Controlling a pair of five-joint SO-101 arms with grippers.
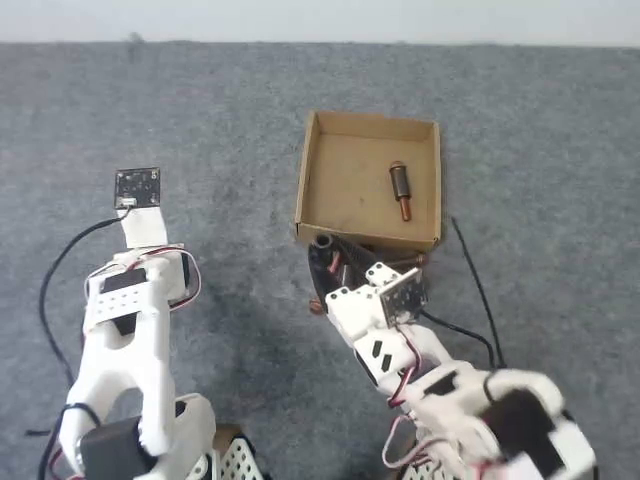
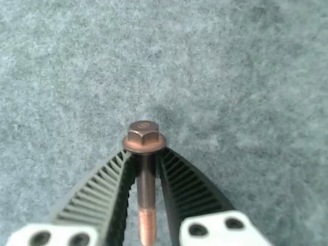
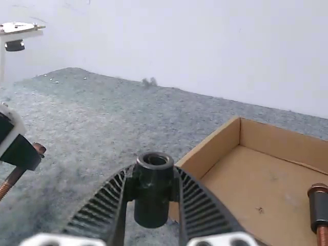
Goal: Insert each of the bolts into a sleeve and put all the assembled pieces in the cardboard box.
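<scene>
left pincer (image 2: 146,154) clamping bolt (image 2: 146,139), right pincer (image 3: 154,174) clamping sleeve (image 3: 152,192), assembled piece (image 1: 401,188) in cardboard box (image 1: 345,200)

— What covers the table?
— A grey carpet (image 1: 230,120), short-piled and flecked, reaching back to the wall (image 1: 320,20).
— And the wall?
— Plain white, meeting the carpet's far edge in a straight line.
— Anything along that line?
— A small dark tuft (image 3: 149,81) sits at the wall's foot, and a few pale specks (image 3: 51,78) lie on the carpet farther along the same edge.

The assembled piece (image 3: 319,211) runs off the right wrist view's edge.
</scene>
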